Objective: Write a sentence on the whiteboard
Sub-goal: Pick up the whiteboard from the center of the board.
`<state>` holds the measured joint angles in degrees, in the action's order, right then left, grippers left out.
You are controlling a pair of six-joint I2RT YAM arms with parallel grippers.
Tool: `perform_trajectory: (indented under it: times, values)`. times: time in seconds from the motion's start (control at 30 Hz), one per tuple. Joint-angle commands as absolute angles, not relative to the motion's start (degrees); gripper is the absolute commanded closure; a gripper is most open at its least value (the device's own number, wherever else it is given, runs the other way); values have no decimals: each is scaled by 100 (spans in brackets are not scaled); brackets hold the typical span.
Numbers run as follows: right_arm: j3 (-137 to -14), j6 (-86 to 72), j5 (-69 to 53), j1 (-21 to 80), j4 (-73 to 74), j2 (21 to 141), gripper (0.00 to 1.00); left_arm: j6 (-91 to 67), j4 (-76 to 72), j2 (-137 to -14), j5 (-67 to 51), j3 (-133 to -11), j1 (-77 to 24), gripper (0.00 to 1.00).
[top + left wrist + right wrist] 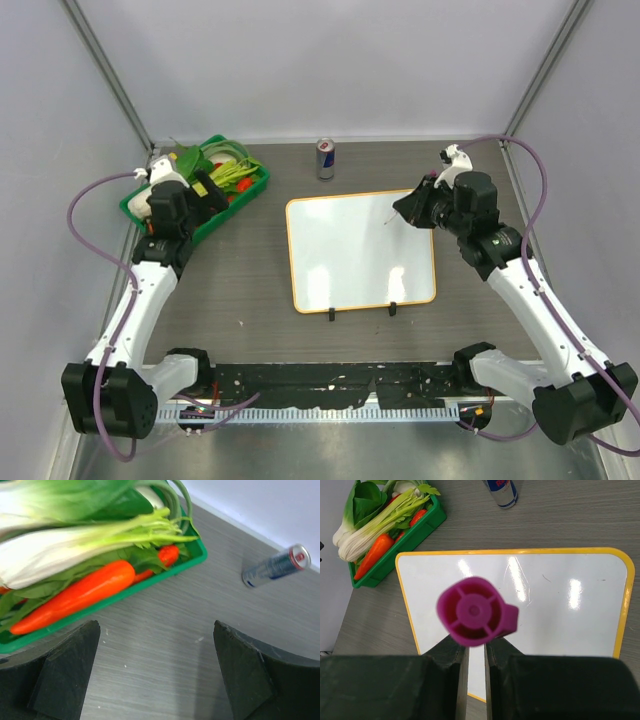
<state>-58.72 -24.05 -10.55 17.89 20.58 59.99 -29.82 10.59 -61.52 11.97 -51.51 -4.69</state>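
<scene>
The whiteboard (pixel 360 250) lies flat mid-table, white with an orange rim and two black clips (pixel 331 315) on its near edge. It is blank, and no sentence shows on it in the top view or the right wrist view (pixel 560 605). My right gripper (pixel 412 208) hovers over the board's far right part, shut on a magenta marker (pixel 472 611). The marker's round end with a clip tab faces the wrist camera, above the closed fingers (pixel 452 655). My left gripper (pixel 205 188) is open and empty above bare table beside the green basket, with its fingers (pixel 65 670) wide apart.
A green basket (pixel 140 207) of vegetables, with carrots (pixel 80 597) and leafy greens, stands at the far left. An upright drink can (pixel 325 158) stands just beyond the board's far edge and also shows in the right wrist view (pixel 501 491). Enclosure walls stand at the back and sides.
</scene>
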Motion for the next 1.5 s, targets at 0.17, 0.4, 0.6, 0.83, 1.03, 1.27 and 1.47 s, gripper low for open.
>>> perform_trajectory:
  times: [0.17, 0.4, 0.6, 0.83, 1.03, 1.27, 1.47]
  values:
    - [-6029, -2294, -1055, 1775, 1934, 5959, 99, -3182, 1214, -6355, -807, -5423, -431, 0]
    - [-5986, -2373, -1388, 1793, 1705, 6152, 98, -3261, 985, -6407, -1414, -5370, -439, 0]
    - [-6047, -2434, -1617, 1846, 1451, 6398, 98, -3410, 791, -6425, -1617, -5309, -431, 0]
    - [-6091, -2584, -1802, 2082, 976, 6784, 99, -3480, 572, -6372, -1976, -5124, -431, 0]
    - [-6117, -2505, -1460, 2653, 616, 6979, 99, -3577, 238, -6609, -3005, -4940, -431, 0]
    - [-6108, -2575, -1055, 3102, 317, 7180, 99, -3560, -106, -6899, -3313, -4833, -825, 0]
    - [-6205, -2856, -1537, 3112, 35, 7409, 99, -2858, 130, -7207, -3568, -5325, -1554, 0]
